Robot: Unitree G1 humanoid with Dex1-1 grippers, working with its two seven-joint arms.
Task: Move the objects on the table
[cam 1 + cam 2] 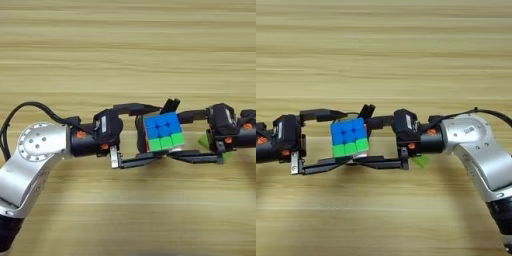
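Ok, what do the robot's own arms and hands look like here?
Both arms have rounded silver-grey shells; the left arm shows a disc with small holes, the right arm a small label. Black cables loop from each. The wrists are black with orange-red dots. The left hand and right hand each have two slim black fingers.

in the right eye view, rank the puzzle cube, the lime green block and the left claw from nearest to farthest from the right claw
1. puzzle cube, between the right claw's fingers.
2. left claw, facing it from the left around the same cube; nearly tied.
3. lime-green block, to the right under the wrist.
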